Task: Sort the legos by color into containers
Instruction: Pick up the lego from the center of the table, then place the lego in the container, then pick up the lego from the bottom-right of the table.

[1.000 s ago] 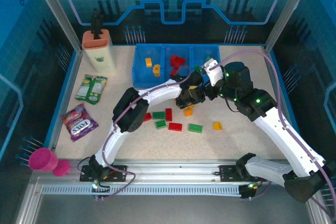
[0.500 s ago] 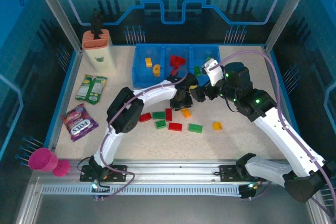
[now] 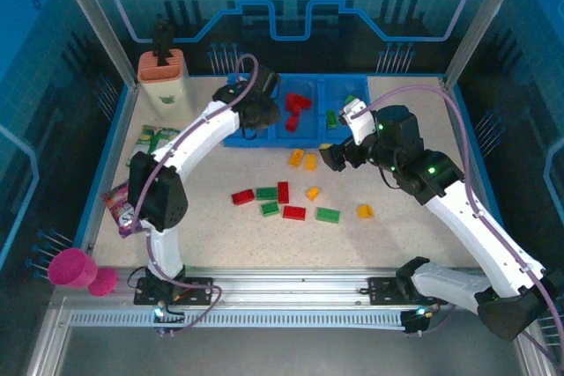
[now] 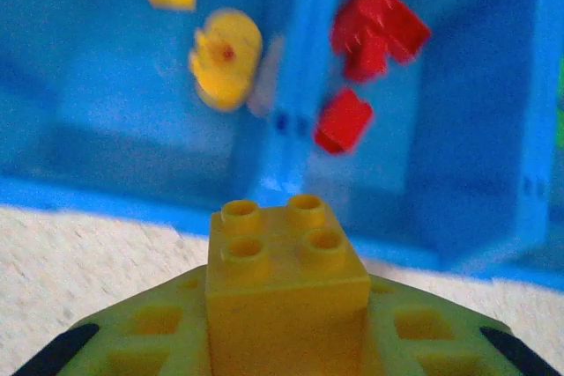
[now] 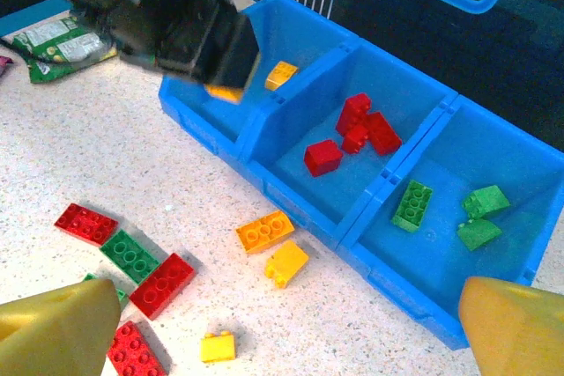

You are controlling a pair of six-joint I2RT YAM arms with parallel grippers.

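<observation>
Currently gripping yellow brick (image 4: 286,275) tight in left pincer (image 3: 262,114) over near rim of tray (image 3: 264,140), 11 o'clock on surface (image 3: 397,235); right pincer (image 3: 333,154) gaping, empty. If released early, could glance off divider (image 4: 295,129) among reds (image 4: 374,24).

Two slender white-shelled robot arms, left arm (image 3: 189,151) and right arm (image 3: 467,217), with chunky black joint housings. Thin lilac cable (image 3: 414,87) along each, looping free near the wrists. Small green indicator lights (image 3: 432,167) on right arm's black blocks and at both black base brackets (image 3: 167,292). Brackets bolted onto silver slotted aluminium rail (image 3: 291,316). White boxy camera module (image 3: 355,112) on right wrist. Left jaws yellow-green moulded plastic, square recessed pockets, black patches at outer corners. Right jaws mustard-yellow, rounded blunt fingertips (image 5: 57,332).
</observation>
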